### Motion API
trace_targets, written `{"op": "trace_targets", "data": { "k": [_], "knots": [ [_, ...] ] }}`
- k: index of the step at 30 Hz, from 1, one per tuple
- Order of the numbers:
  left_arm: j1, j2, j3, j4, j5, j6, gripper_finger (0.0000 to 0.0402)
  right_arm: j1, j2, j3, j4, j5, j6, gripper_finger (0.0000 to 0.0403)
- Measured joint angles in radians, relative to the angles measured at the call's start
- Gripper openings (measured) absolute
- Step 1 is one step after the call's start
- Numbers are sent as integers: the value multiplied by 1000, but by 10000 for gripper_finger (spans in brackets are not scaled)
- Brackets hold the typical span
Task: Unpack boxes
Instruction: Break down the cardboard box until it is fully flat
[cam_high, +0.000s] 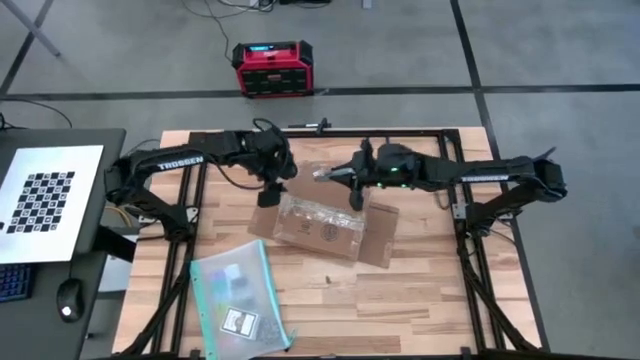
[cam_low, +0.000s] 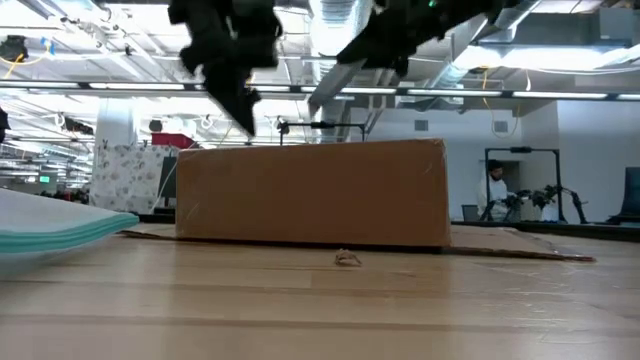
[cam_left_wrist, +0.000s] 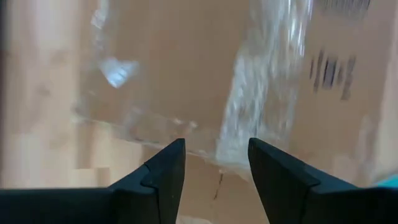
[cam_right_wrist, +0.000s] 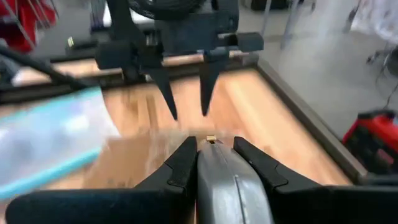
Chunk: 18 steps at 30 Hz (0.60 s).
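The brown cardboard box (cam_high: 325, 225) stands mid-table, its flaps spread flat on the wood and a shiny clear tape strip (cam_left_wrist: 261, 93) running over it. My left gripper (cam_high: 270, 192) hangs open over the box's left edge, fingers slanting down and touching nothing; in the left wrist view (cam_left_wrist: 214, 158) the box lies under the gap. My right gripper (cam_high: 335, 176) is above the box's far edge, shut on a silver-grey item (cam_high: 322, 174). In the low view both grippers hang above the box (cam_low: 315, 195). My right gripper pinches the silver-grey item (cam_right_wrist: 214, 167) between its two fingers. The fingers come nearly level from the table's right side. The item's free end (cam_right_wrist: 211, 142) sticks out past the fingertips toward the left arm. It is lifted clear, above the box.
A clear teal-edged pouch (cam_high: 240, 295) lies near the table's front left. A red and black case (cam_high: 272, 68) stands on the floor beyond the far edge. A checkered board (cam_high: 45, 190) lies on the side desk at the left. Bare wood shows at the front right (cam_high: 400, 300).
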Motion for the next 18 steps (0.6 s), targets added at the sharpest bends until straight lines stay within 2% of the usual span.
{"op": "trace_targets", "data": {
  "k": [4,13,18],
  "knots": [
    [-11,3,-105,70,6,30,152,23,51,-2,46,-16,1,71],
    [-91,2,-122,143,41,7,149,49,146,0,118,-23,46,71],
    [-103,2,-202,189,5,23,149,63,195,0,172,-23,46,71]
  ]
}}
